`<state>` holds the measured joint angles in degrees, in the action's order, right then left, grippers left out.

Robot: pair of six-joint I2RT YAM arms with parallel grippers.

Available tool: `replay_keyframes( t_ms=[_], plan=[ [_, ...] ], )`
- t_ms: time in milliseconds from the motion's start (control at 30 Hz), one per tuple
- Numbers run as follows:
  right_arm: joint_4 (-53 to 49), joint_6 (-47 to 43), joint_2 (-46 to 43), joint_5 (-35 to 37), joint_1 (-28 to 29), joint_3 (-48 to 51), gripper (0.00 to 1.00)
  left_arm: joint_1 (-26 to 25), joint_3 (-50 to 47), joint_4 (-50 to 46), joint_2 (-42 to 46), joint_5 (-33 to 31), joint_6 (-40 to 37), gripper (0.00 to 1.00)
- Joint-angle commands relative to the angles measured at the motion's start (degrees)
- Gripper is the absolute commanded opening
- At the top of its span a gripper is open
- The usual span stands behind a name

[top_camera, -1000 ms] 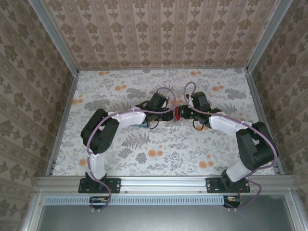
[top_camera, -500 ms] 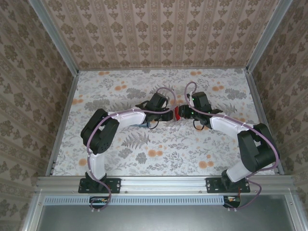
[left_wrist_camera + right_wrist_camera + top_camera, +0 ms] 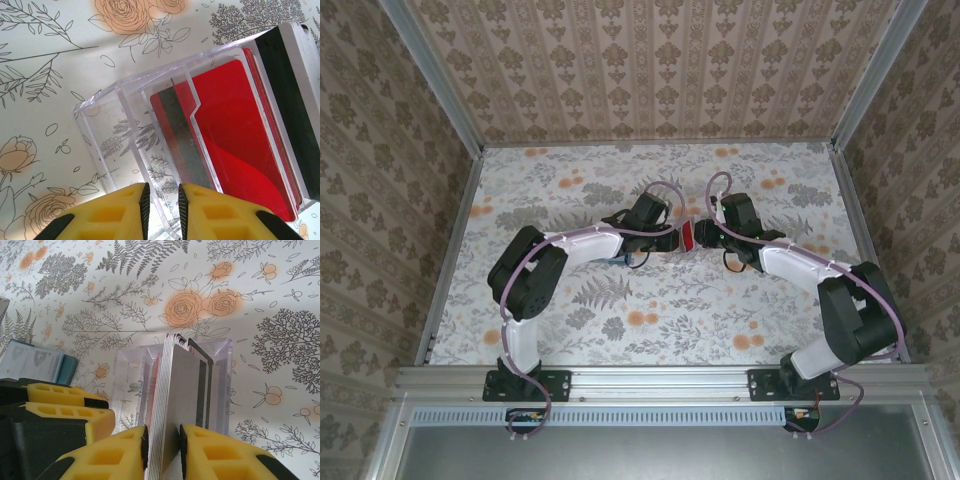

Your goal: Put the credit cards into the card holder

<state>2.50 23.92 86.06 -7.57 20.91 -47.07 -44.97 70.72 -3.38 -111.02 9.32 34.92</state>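
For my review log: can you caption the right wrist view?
Right gripper pinches upright credit cards in the clear tray; teal object lies on the table at left.

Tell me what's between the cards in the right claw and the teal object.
The clear tray walls in the cards. The left claw, clamped on that tray, sits between the stack and the teal object.

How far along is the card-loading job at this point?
Done: cards stand in the card holder, the clear tray. In hand: the left gripper clamps the tray's wall, the right gripper pinches the credit cards standing in it. Left: seating the cards in the holder and letting go of them.
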Motion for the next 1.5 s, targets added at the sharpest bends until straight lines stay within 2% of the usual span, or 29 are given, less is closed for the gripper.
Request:
replay_keyframes(
  t_ms=[0, 567, 1000, 1167, 1333, 1467],
  plan=[
    [2.48, -0.47, -2.37, -0.46, 0.80, 0.88, 0.25, -0.64, 1.44, -0.49, -0.43, 0.35, 0.31, 0.26],
    [3.94, 0.38, -5.98, 1.06, 0.15, 3.17, 0.15, -0.60, 0.83, -0.26, -0.16, -0.08, 0.50, 0.26],
    [4.43, 0.94, -17.50, 1.59, -1.88, 6.26, 0.12, 0.09, 0.36, -1.47, 4.25, -1.05, -1.42, 0.26],
    [1.99, 0.83, -18.96, -1.44, -2.14, 3.47, 0.12, 2.60, -1.70, -2.39, 8.30, -1.25, -2.31, 0.26],
    [3.95, 6.66, -16.68, -10.72, -1.72, 1.11, 0.12, 6.87, -6.87, -3.29, 15.46, -2.50, -3.63, 0.27],
    [8.03, 11.71, -12.53, -12.05, 2.58, 0.69, 0.12, 11.69, -10.58, -4.88, 19.19, -2.46, -4.24, 0.28]
  ],
)
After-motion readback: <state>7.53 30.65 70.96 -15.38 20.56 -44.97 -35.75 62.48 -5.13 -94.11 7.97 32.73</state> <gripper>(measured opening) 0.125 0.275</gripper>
